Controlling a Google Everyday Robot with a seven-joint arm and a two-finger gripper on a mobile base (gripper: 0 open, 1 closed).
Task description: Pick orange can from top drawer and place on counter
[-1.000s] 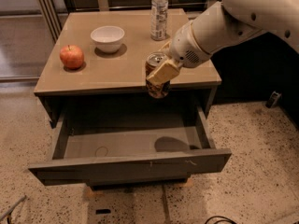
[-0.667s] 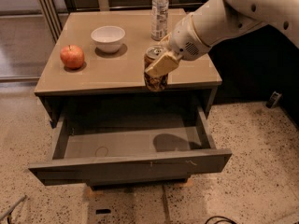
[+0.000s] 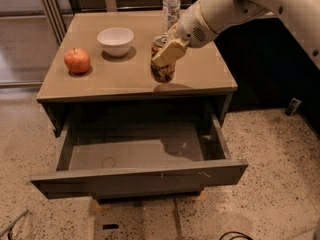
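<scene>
My gripper (image 3: 167, 54) is shut on the orange can (image 3: 162, 69), a small dark orange-brown can with a silver top. It holds the can upright just above the front part of the tan counter (image 3: 125, 76), near the front edge and right of centre. A tan finger (image 3: 170, 52) covers the can's upper side. The top drawer (image 3: 140, 176) stands pulled open below, and its grey inside holds nothing that I can see. The white arm reaches in from the upper right.
On the counter stand a red apple (image 3: 77, 60) at the left, a white bowl (image 3: 115, 39) at the back middle, and a clear plastic bottle (image 3: 171, 8) at the back behind the gripper. Speckled floor surrounds the cabinet. A dark wall lies at the right.
The gripper has carried the can up and back from over the drawer's rear edge to above the counter's front part.
</scene>
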